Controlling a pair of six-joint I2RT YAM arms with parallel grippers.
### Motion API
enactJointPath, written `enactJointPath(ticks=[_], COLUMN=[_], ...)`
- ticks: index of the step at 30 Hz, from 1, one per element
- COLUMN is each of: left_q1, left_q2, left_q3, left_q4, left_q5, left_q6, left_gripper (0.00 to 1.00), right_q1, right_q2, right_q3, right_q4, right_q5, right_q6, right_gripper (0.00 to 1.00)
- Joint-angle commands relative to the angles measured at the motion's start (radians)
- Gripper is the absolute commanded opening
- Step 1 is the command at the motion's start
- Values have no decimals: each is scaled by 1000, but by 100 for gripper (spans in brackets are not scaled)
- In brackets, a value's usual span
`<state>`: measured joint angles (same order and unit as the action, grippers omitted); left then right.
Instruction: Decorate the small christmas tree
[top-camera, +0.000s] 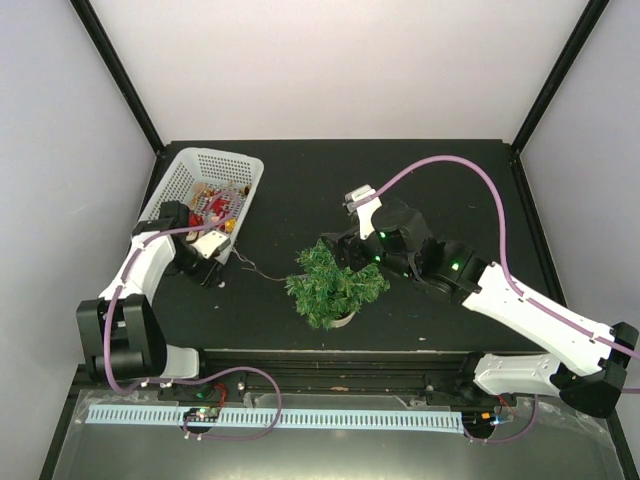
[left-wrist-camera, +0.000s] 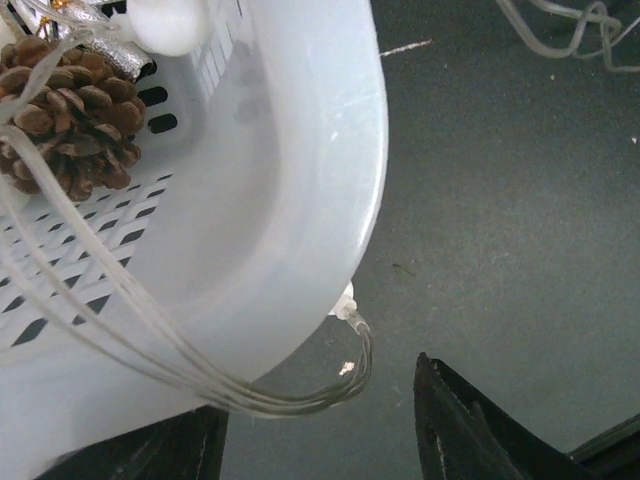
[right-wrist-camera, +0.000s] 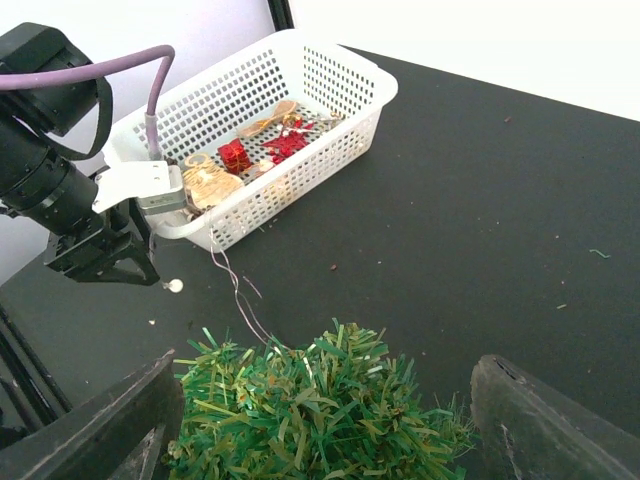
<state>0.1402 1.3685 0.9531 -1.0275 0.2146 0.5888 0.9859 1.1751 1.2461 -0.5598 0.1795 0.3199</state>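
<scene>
Nearest the arms' bases stands the small christmas tree (top-camera: 333, 285), a bushy dark-green fir. It is upright in a round cream pot (top-camera: 343, 319) near the front edge of the black table (top-camera: 430, 180), roughly midway between the two arms.

The right gripper (right-wrist-camera: 325, 430) sits low at the tree's far side. Its fingers (right-wrist-camera: 545, 425) are spread wide to either side of the crown and released — a strip of bare table shows between the needles and the right-hand finger.

A thin clear wire (top-camera: 262, 272) runs across the table from the tree toward the left.

There the left gripper (left-wrist-camera: 320, 400) points down at the near corner of a white perforated basket (top-camera: 245, 165). Its fingers (left-wrist-camera: 470, 435) are parted and clamp nothing. Loops of the clear wire curl off the basket's rim just above the gap between them.

Farther back, inside the basket, lie a brown pine cone (left-wrist-camera: 70, 115), a small red gift-box ornament (right-wrist-camera: 234, 155) and gold trinkets (right-wrist-camera: 210, 182) — smaller pieces are too tangled to tell apart.
</scene>
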Motion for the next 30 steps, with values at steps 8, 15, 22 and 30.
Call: enactJointPath(ticks=[8, 15, 22, 30], left_q1=[-20, -20, -15, -13], left_q2=[29, -36, -154, -264], left_q3=[-30, -33, -39, -10], left_q4=[113, 121, 65, -67], left_q5=[3, -4, -16, -14], left_q6=[-86, -72, -24, 62], left_gripper=[18, 2, 1, 1], right_q1=[-9, -10, -14, -19], right_q2=[10, 12, 11, 5], right_q3=[-8, -17, -22, -26], right_q4=[24, 27, 28, 28], right_q5=[-11, -11, -10, -16], right_q6=[-5, -4, -4, -4], right_gripper=[79, 80, 80, 80])
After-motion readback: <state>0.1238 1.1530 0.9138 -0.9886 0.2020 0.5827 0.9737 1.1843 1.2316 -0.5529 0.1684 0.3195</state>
